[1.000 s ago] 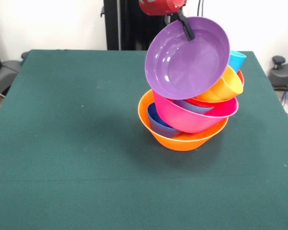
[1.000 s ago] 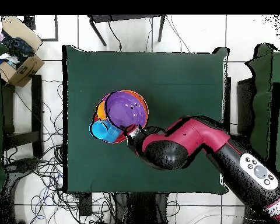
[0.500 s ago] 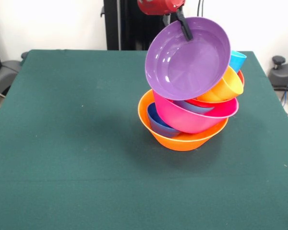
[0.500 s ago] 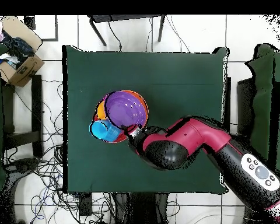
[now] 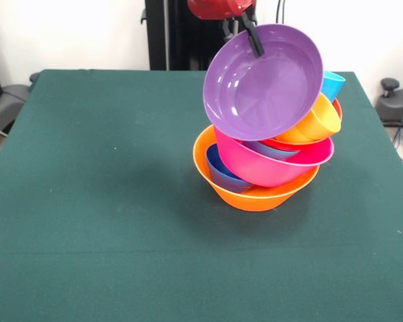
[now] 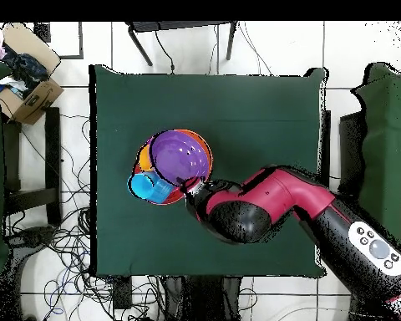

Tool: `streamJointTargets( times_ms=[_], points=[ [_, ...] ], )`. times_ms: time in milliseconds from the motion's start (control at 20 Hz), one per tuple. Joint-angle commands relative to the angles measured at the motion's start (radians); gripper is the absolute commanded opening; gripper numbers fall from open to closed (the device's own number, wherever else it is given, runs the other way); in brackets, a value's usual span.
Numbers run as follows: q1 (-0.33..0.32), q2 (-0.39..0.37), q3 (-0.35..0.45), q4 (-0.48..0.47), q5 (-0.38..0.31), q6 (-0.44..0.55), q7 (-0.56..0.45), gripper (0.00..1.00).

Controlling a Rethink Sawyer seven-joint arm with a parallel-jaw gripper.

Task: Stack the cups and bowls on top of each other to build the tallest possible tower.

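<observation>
The tower stands right of the table's middle, leaning right. Its base is the large orange bowl (image 5: 255,196). In it sit a small dark blue bowl (image 5: 221,173) and the large pink bowl (image 5: 269,168). Above come a shallow light blue bowl (image 5: 272,149), the red-orange bowl (image 5: 302,143), the orange cup (image 5: 316,121) and the light blue cup (image 5: 331,84). The wide purple bowl (image 5: 265,84) leans steeply on top, facing the camera; it also shows in the overhead view (image 6: 180,155). My gripper (image 5: 248,43) straddles its top rim, open, one black finger (image 5: 253,37) in front. The yellow cup and the teal bowl are hidden.
The green table (image 5: 87,168) holds nothing but the tower. The arm (image 6: 262,205) reaches in from the overhead picture's lower right. A cardboard box (image 6: 24,88) sits on the floor beyond the table's edge.
My gripper has shifted a little left along the purple bowl's rim. The bowl and the tower have stayed in place.
</observation>
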Motion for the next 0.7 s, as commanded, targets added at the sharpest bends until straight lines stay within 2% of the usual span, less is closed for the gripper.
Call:
streamJointTargets(
  times_ms=[50, 700],
  points=[
    [0.042, -0.001, -0.085, -0.051, -0.039, 0.085, -0.243, 1.0],
    [0.042, -0.009, -0.071, -0.062, -0.011, 0.103, -0.251, 1.0]
  ],
)
